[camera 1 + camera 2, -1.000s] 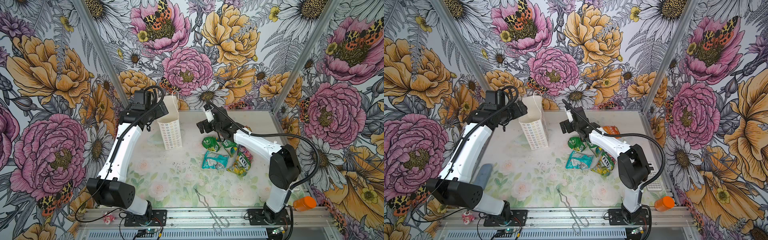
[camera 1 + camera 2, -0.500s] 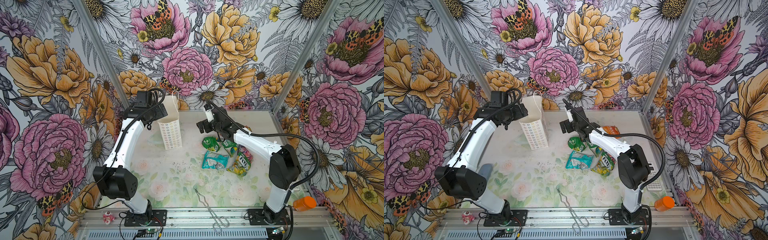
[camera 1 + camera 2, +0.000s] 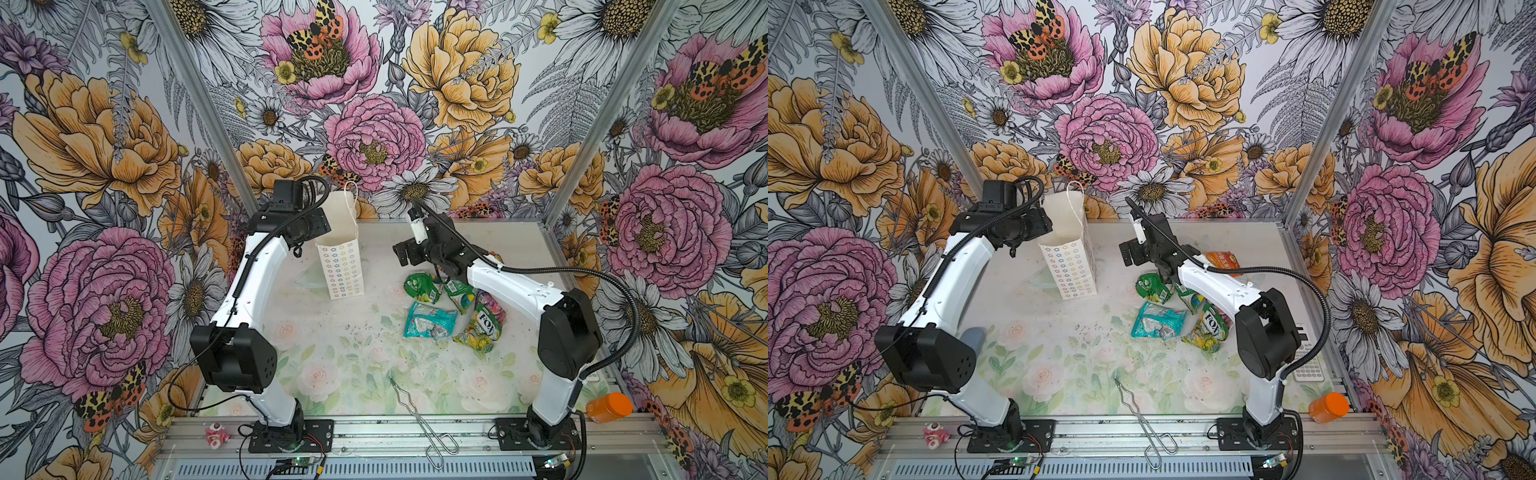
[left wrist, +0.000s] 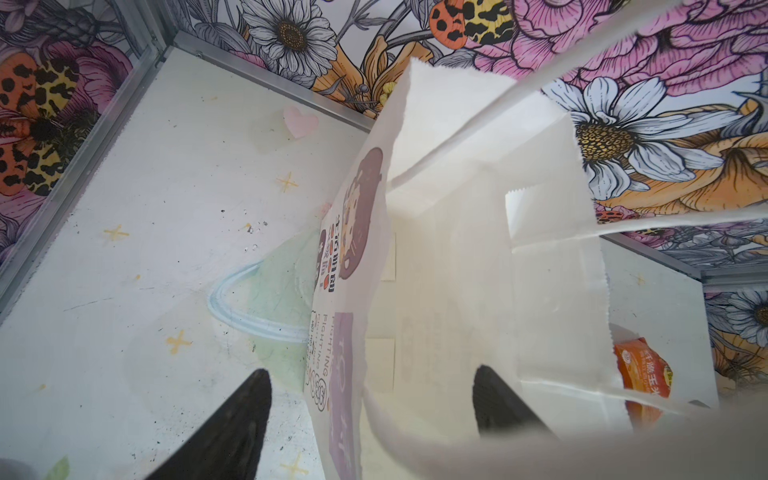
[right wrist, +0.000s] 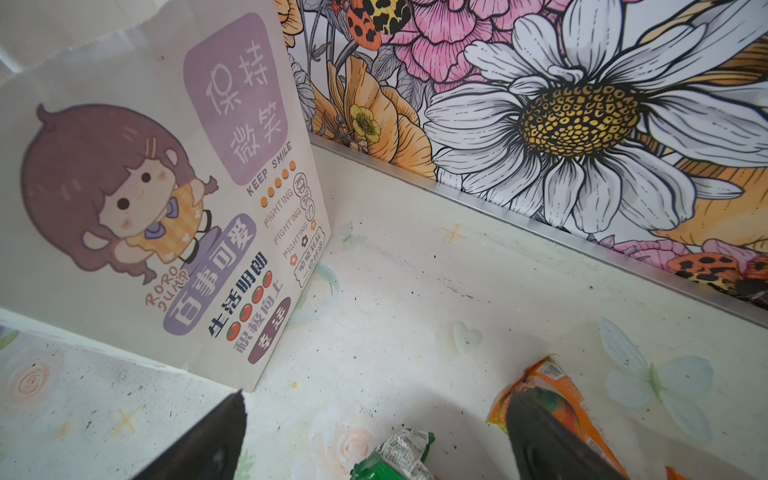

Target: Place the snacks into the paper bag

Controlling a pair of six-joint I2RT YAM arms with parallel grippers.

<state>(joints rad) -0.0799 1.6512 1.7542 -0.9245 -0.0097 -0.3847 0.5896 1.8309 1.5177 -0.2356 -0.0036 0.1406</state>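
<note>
Left wrist view, left gripper (image 4: 372, 372) astride paper bag (image 4: 457, 249) wall (jaws apart)

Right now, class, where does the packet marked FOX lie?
In both top views the FOX packet lies on the table, right of centre, just right of the teal packet, at the snack pile's near end.

White paper bag (image 3: 341, 270) patterned with coloured flower outlines; near the right hand (image 5: 376, 415), green, teal and yellow-green snacks (image 3: 428, 324) lie on a pale surface (image 3: 340, 357) printed with roses.
</note>
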